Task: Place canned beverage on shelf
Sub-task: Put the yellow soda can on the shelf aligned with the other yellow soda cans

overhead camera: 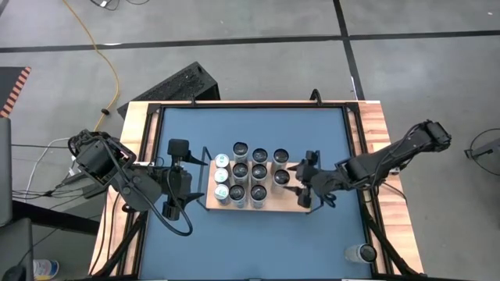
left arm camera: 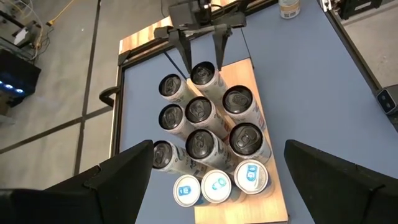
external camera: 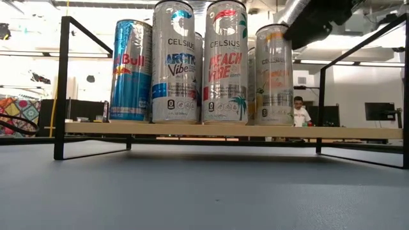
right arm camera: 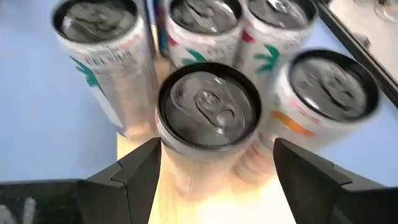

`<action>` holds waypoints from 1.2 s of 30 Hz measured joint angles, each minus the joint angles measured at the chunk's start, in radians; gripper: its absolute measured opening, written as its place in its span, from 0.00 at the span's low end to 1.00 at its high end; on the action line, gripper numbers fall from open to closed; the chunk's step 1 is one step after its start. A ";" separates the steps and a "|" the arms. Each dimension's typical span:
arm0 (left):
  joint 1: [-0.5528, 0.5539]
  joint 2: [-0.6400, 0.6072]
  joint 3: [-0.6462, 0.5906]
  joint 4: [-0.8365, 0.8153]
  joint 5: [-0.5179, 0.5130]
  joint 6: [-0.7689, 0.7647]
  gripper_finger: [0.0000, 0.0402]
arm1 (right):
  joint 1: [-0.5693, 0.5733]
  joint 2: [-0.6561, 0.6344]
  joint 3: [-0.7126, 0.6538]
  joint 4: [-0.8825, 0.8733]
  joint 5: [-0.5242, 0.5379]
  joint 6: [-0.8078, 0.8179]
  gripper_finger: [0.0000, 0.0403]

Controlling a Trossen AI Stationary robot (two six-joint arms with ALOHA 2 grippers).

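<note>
The shelf, a light-wood board in a black wire frame, stands mid-table and carries several upright cans resting on their bases. My right gripper is open at the shelf's right end. Its fingers stand on either side of the end can, a little back from it and clear of it. That can stands upright on the board. My left gripper hovers open off the shelf's left end with nothing between its fingers. In the low view the right gripper shows dark above the cans.
One more can stands alone on the blue tabletop near the right front corner. The shelf's raised black end rails stand at both ends. Bare blue tabletop lies in front of the shelf.
</note>
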 joint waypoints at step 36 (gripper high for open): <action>0.000 0.000 0.000 -0.001 0.028 0.012 0.87 | 0.599 0.200 0.585 -1.027 -0.582 1.139 0.72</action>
